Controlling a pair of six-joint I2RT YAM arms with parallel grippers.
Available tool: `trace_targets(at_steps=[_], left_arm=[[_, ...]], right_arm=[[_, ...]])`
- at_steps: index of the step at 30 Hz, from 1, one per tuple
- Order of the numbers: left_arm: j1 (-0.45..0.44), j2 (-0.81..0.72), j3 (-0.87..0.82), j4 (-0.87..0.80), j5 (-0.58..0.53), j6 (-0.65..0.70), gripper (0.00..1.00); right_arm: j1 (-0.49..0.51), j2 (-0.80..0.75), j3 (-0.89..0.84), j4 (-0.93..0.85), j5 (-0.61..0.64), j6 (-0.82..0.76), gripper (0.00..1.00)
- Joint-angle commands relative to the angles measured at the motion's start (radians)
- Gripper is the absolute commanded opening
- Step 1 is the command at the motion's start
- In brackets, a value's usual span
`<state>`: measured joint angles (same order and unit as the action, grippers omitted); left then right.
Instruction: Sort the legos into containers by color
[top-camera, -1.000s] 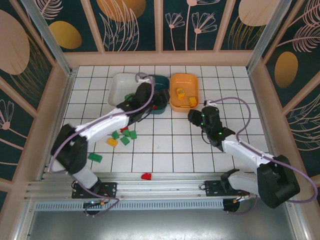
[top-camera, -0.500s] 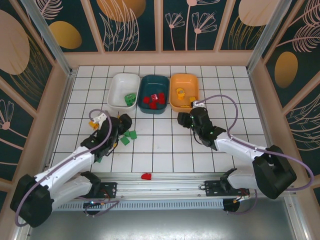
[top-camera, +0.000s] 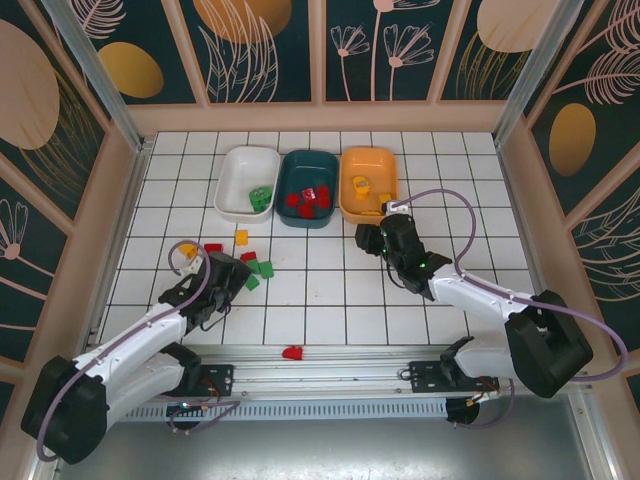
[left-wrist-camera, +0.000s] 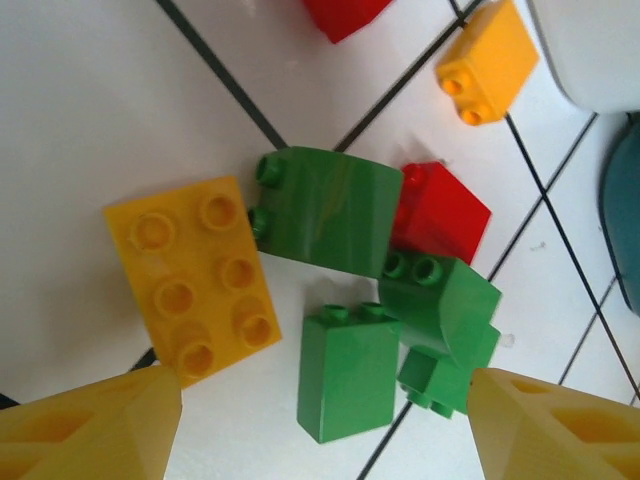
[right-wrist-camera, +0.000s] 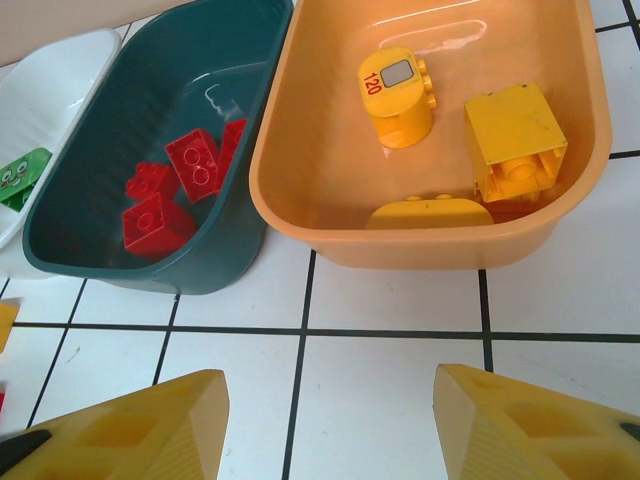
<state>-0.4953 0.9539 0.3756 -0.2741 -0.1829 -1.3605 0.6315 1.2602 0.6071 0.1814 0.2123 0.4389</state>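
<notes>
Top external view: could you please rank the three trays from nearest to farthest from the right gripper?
1. The orange tray, right end of the row, just beyond the right gripper.
2. The dark teal tray, middle of the row, further to the left.
3. The white tray, at the row's left end.

The left arm (top-camera: 130, 345) was folded sharply at the elbow and ran forward and to the right from its base. The left gripper (top-camera: 232, 272) pointed steeply downward, its two yellow fingers (left-wrist-camera: 90, 430) spread wide. The right arm (top-camera: 480, 300) stretched forward and to the left with its forearm low. The right gripper (top-camera: 368, 237) tilted forward and down, fingers (right-wrist-camera: 130, 430) likewise parted.
</notes>
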Motion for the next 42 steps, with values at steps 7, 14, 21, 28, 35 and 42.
trace_targets(at_steps=[7,14,21,28,35,42], left_arm=[[0.086,0.061,0.009,-0.076,0.066,0.019,0.63],[0.171,0.116,0.043,-0.079,0.078,0.086,0.64],[0.199,0.240,0.098,-0.034,0.107,0.138,0.64],[0.208,0.267,0.078,-0.003,0.138,0.158,0.59],[0.229,0.386,0.118,0.009,0.188,0.224,0.63],[0.232,0.392,0.118,0.032,0.184,0.241,0.44]], right_arm=[[0.010,0.001,0.026,0.030,0.039,-0.019,0.58],[0.009,-0.010,0.022,0.029,0.044,-0.017,0.58],[0.009,-0.008,0.017,0.032,0.036,-0.015,0.58],[0.009,-0.007,0.019,0.030,0.029,-0.023,0.58],[0.007,-0.027,0.016,0.021,0.027,-0.026,0.58],[0.005,-0.041,0.014,0.019,0.024,-0.024,0.58]])
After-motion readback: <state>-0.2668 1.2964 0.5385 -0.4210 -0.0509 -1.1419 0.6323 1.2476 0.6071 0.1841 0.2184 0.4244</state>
